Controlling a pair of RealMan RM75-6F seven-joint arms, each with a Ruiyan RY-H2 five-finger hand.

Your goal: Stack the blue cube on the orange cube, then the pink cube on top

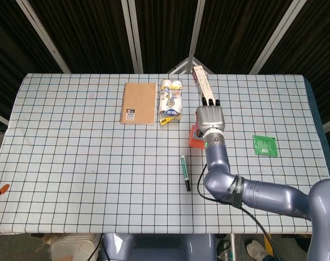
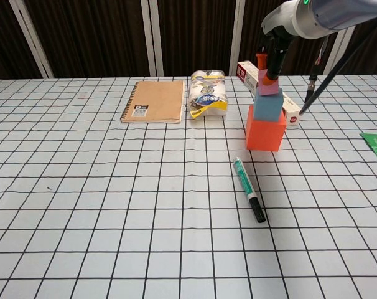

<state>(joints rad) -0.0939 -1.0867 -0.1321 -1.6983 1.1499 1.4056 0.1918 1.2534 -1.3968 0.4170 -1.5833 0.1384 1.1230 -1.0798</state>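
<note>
The right hand point(image 1: 209, 118) hangs over the stack, fingers pointing to 12 o'clock, and pinches the pink cube point(image 2: 269, 90), which sits on the blue cube point(image 2: 268, 108). The blue cube rests on the orange cube point(image 2: 265, 132), on the counter point(image 1: 72, 157) right of centre. A marker point(image 2: 248, 197) lies at 6 o'clock of the stack; a notebook point(image 1: 139, 103) and a packet point(image 1: 171, 100) lie at 10 o'clock. The left hand just shows at the far left edge of the head view.

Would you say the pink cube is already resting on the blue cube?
Touching: in the chest view the pink cube sits directly on the blue cube's top face with no gap, while the right hand holds it from above.
</note>
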